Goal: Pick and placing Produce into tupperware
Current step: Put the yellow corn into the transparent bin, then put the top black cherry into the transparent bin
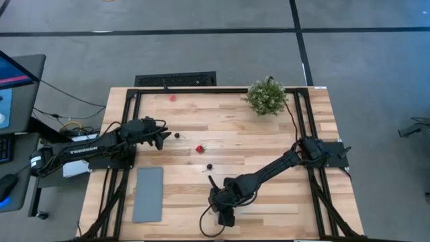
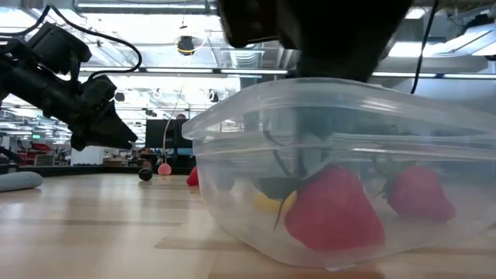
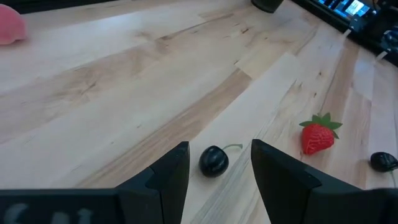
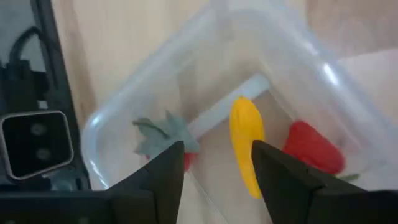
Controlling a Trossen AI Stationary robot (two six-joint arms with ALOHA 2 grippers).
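My left gripper point(image 3: 217, 150) is open and low over the table's left half point(image 1: 165, 136). A black round berry point(image 3: 213, 161) lies on the wood just ahead of the gap between its fingers. A red strawberry point(image 3: 317, 137) and a second black berry point(image 3: 384, 162) lie farther toward the table's middle. My right gripper point(image 4: 214, 149) is open above the clear tupperware point(image 2: 341, 163) near the table's near edge point(image 1: 222, 207). Inside the tupperware lie the yellow piece point(image 4: 245, 143) and two red strawberries point(image 4: 314, 146) point(image 2: 333, 209).
A flat grey slab point(image 1: 148, 193) lies near the table's near-left corner. A leafy potted plant point(image 1: 267, 96) stands at the far edge. A pale pink spot point(image 1: 173, 97) sits near the far edge, left of the plant. The loose strawberry and the two black berries lie between the two arms.
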